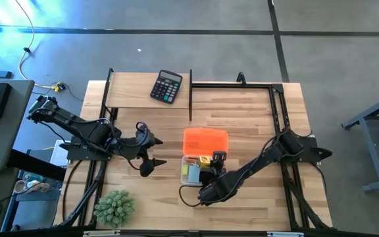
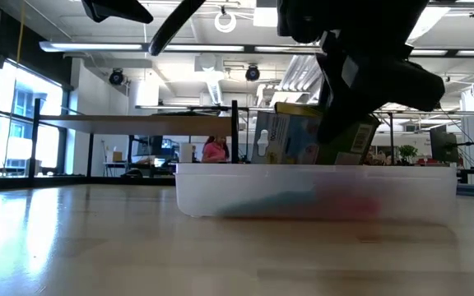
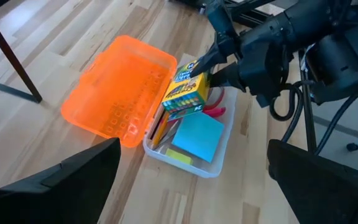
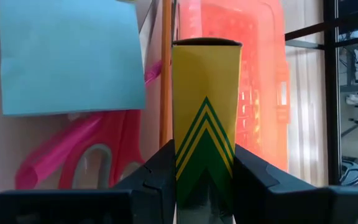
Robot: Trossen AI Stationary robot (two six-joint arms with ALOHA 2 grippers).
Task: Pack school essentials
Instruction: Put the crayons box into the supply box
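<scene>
A clear box [image 1: 191,172] with its orange lid [image 1: 204,140] swung open sits mid-table. Inside lie the light-blue notepad [image 3: 197,137], the red-handled scissors [image 4: 86,158], thin pencils [image 3: 159,127], a pink pen [image 4: 149,73] and a small yellow block [image 3: 179,156]. My right gripper [image 1: 214,162] is shut on the green-yellow packet [image 3: 185,92], held over the box beside the lid. The packet shows above the box rim in the low view [image 2: 311,136]. My left gripper [image 1: 149,153] hovers open to the left of the box, touching nothing. My right gripper pinches the packet between its two fingers [image 4: 160,168], one on each side of the end nearest the wrist [image 4: 205,180]. The fingers come slanting down from the table's right side. The packet stands tilted, its lower end reaching into the box; whether it rests on the contents cannot be told.
A black calculator [image 1: 166,86] lies on the raised board at the far edge. A spiky green plant [image 1: 114,207] stands at the near left corner. Black frame rails [image 1: 275,108] run along the right side. Bare wood lies between the left gripper and the box.
</scene>
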